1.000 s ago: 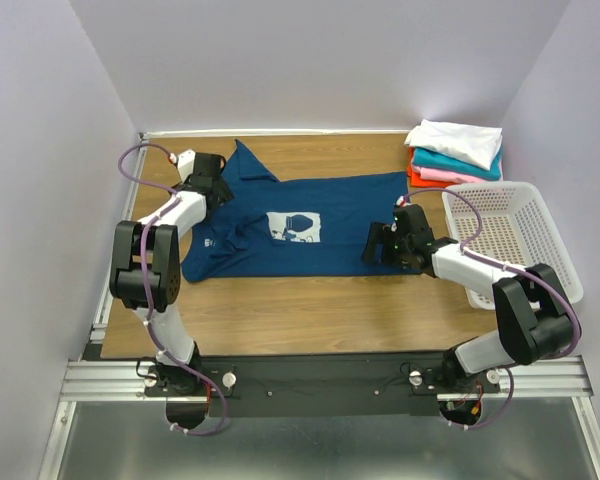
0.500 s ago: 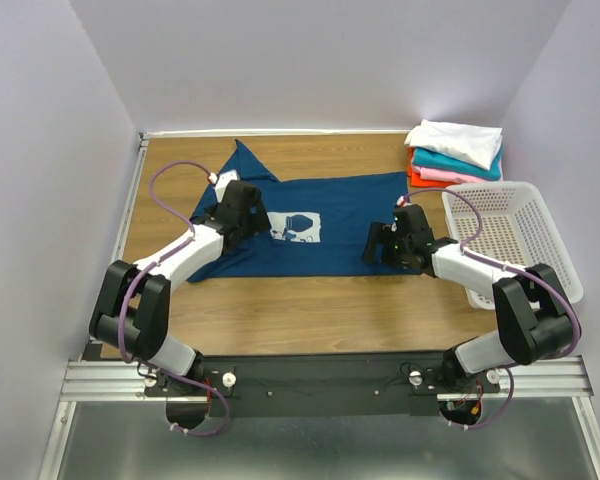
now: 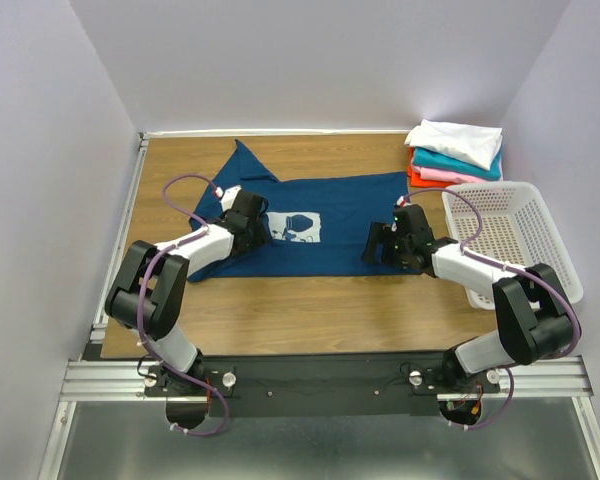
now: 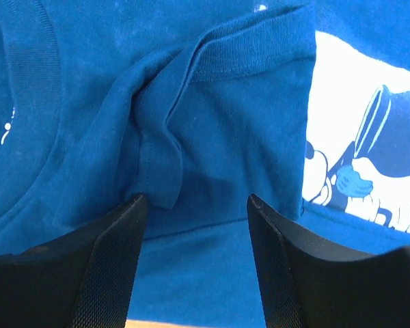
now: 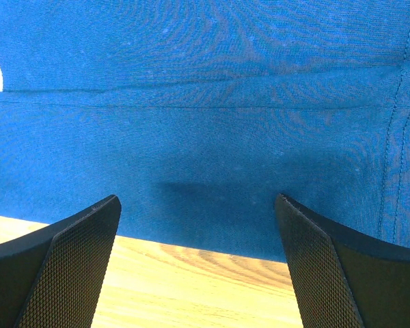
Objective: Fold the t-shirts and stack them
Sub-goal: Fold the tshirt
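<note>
Swung my left pincer [image 3: 248, 208] inward over the navy t-shirt [image 3: 335, 232] sleeve fold, jaws apart. My right pincer [image 3: 375, 243] hovers wide at its hem.

Pale lilac walls [image 3: 320, 60] on three sides. Wood-grain bench [image 3: 310, 310], white-trimmed far edge. Aluminium rail [image 3: 100, 378] along near edge. Even, soft light.

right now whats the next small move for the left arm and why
Probably lower the left fingers and close them on the folded-over sleeve of the navy t-shirt. They stand apart over that sleeve's creased edge, gripping nothing, and the sleeve lies bunched on the shirt, so it likely needs pulling flat before folding.
</note>
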Available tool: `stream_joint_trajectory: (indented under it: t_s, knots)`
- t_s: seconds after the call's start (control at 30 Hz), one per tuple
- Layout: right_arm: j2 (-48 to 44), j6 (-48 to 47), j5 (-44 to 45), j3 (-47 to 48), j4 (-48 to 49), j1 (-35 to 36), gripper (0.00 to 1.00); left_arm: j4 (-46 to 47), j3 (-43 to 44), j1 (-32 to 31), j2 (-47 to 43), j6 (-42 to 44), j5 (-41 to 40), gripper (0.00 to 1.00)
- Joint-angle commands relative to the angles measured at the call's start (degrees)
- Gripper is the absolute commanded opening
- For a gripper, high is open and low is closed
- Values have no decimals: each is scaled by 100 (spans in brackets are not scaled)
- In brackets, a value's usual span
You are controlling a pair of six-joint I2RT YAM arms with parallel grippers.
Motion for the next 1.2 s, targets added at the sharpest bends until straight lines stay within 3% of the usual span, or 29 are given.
stream_joint_trajectory:
  t_s: [0.0, 0.13, 0.33, 0.53, 0.83, 0.97, 1.0, 1.17]
  knots:
    - [98, 35, 82, -118, -265, -11, 100, -242, 206, 19, 125, -234, -284, 68]
    - [186, 35, 82, -110, -265, -3, 100, -628, 224, 28, 125, -410, -625, 65]
    - [186, 35, 135, -118, -265, -2, 100, -964, 435, 98, 204, -490, -1101, 50]
    - [177, 36, 135, -127, -265, -3, 100, -630, 479, 178, 494, -208, -794, 47]
    - [142, 35, 161, -136, -273, -3, 100, -683, 576, 265, 390, -199, -917, 17]
    - [151, 35, 161, -127, -282, -3, 100, -822, 646, 318, 292, -164, -1101, 10]
    - [151, 44, 179, -127, -282, -3, 100, -849, 689, 379, 275, -155, -1128, 2]
    - [142, 44, 223, -127, -291, -3, 100, -806, 760, 617, 143, 2, -1207, 0]
